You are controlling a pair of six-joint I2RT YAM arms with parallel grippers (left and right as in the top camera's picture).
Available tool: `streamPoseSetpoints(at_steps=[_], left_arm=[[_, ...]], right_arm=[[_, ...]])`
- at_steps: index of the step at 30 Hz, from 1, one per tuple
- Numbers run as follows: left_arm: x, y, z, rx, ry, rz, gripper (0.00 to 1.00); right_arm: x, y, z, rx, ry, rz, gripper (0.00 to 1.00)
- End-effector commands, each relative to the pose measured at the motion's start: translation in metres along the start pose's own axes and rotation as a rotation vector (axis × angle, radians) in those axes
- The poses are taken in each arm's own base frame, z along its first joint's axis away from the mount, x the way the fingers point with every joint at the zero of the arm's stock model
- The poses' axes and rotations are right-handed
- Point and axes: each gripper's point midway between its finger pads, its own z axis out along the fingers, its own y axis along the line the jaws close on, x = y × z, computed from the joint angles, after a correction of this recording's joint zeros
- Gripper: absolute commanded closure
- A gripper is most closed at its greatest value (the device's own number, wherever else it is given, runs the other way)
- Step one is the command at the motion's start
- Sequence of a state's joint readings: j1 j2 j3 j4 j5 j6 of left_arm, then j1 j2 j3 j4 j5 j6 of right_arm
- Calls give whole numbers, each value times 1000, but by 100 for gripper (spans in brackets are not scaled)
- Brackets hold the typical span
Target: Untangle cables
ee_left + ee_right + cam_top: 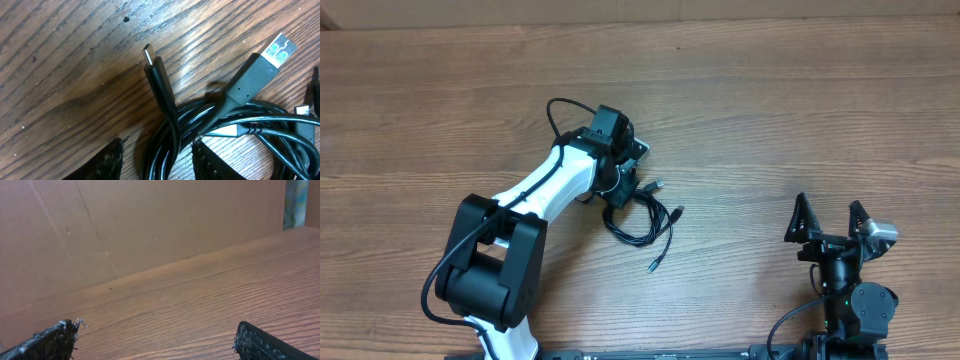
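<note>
The right gripper (pixel 830 218) is hovering by the near edge of the table (pixel 800 100), its 2 fingers standing wide apart with nothing between them. Further out, the cables (pixel 645 222) are lying in a loose bundle. The left gripper (pixel 159 162) is straddling this bundle, with its fingers apart and not clamping it.

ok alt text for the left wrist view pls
Close-up of a bundle of black cables on a wooden table, lying between the left gripper's two fingers at the bottom edge. A small plug points up-left and a wider silver USB plug points up-right.
</note>
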State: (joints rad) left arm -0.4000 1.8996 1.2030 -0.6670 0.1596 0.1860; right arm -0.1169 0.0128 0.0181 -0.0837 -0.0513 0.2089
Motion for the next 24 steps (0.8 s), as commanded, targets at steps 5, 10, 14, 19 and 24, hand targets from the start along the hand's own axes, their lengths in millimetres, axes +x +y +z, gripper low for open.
streamPoseSetpoints(at_steps=[5, 10, 14, 19, 24], left_arm=[[8, -3, 8, 3, 23, -26, 55], [18, -3, 15, 5, 37, -29, 55], [26, -4, 19, 7, 52, -32, 59], [26, -4, 20, 6, 50, -41, 83], [24, -3, 20, 4, 41, -92, 96]], right_arm=[[2, -1, 0, 1, -2, -1, 0], [2, -1, 0, 1, -2, -1, 0], [2, -1, 0, 1, -2, -1, 0], [2, -1, 0, 1, -2, -1, 0], [2, -1, 0, 1, -2, -1, 0]])
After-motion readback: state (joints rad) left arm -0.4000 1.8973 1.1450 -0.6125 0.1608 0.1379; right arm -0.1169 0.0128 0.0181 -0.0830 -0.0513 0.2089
